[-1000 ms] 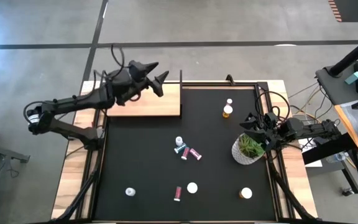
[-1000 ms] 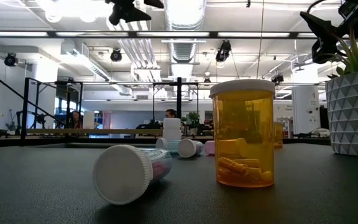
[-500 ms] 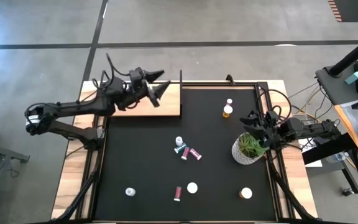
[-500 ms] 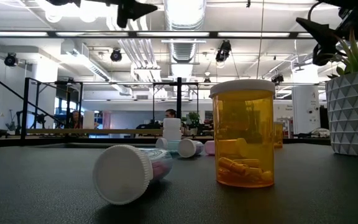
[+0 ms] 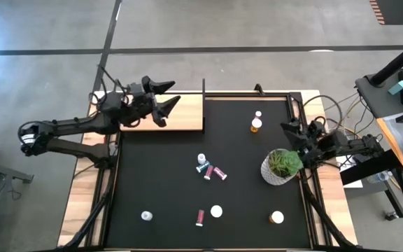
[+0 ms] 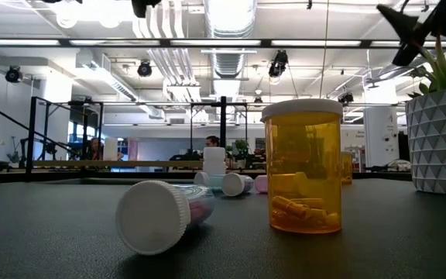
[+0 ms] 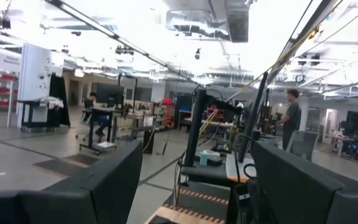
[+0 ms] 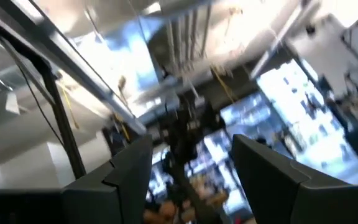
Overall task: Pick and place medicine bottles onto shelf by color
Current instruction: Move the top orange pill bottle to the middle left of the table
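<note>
Medicine bottles are scattered on the black mat. An orange one (image 5: 257, 125) stands at the far right. A small cluster (image 5: 209, 169) sits mid-mat, some of them lying on their sides. Several more are near the front edge: a pink one (image 5: 200, 218), a white cap (image 5: 217, 211), and an orange bottle (image 6: 303, 167) standing beside a tipped bottle (image 6: 158, 216). The light-wood shelf (image 5: 180, 120) lies at the far left. My left gripper (image 5: 175, 92) (image 7: 197, 180) hangs open above the shelf's left part. My right gripper (image 5: 286, 128) (image 8: 191, 168) is open, raised at the right edge.
A white patterned pot with a green plant (image 5: 280, 166) (image 6: 440, 139) stands at the right edge, just below my right gripper. A thin black post (image 5: 203, 105) rises at the shelf's right end. Cables run along the table's right side (image 5: 327, 112).
My left gripper has drawn back toward the table's left edge over the shelf and tipped its fingers upward, staying open. My right gripper has tipped upward above the plant pot. No bottle has moved.
</note>
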{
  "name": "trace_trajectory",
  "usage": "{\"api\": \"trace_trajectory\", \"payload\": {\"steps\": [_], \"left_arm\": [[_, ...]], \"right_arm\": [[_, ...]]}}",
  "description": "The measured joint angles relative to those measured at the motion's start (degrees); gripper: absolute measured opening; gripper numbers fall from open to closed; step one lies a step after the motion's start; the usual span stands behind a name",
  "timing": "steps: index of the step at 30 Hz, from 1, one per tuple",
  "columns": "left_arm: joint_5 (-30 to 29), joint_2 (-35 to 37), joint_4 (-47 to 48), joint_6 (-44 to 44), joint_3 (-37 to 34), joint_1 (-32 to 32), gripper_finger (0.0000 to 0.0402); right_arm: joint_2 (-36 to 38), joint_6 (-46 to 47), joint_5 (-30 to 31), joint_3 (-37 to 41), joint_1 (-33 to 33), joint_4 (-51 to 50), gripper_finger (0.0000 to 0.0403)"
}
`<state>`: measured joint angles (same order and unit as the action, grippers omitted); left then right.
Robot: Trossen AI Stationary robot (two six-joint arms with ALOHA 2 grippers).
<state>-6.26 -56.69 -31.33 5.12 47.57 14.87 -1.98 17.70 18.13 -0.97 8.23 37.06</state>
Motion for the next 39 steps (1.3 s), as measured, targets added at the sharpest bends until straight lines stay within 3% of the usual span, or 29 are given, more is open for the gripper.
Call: {"api": "trace_trajectory", "payload": {"steps": [9, 16, 20, 27, 32, 39], "left_arm": [[0.02, 4.67, 0.15, -0.53, -0.24, -0.04, 0.029], [-0.01, 5.14, 0.35, -4.32, -0.26, -0.01, 0.029], [-0.07, 4.99, 0.47, -4.58, -0.34, 0.02, 0.029], [-0.2, 5.58, 0.67, -11.53, -0.34, 0.02, 0.029], [-1.8, 6.42, 0.65, -12.19, -0.34, 0.04, 0.029], [-4.91, 8.16, 0.92, -12.23, -0.62, 0.04, 0.029]], "right_arm": [[-0.87, -1.85, 12.91, -0.82, 0.0, 0.52, 0.0212], [-4.83, -8.68, 16.26, -9.03, 0.0, -5.59, 0.0212], [-8.49, -5.16, 23.12, -17.34, -0.02, -20.35, 0.0212], [-18.74, 17.31, 33.83, -33.36, -0.02, -53.34, 0.0212], [-27.43, 32.43, 33.35, -43.03, -0.02, -72.53, 0.0212], [-36.72, 40.78, 32.37, -51.85, -0.35, -85.79, 0.0212]]}}
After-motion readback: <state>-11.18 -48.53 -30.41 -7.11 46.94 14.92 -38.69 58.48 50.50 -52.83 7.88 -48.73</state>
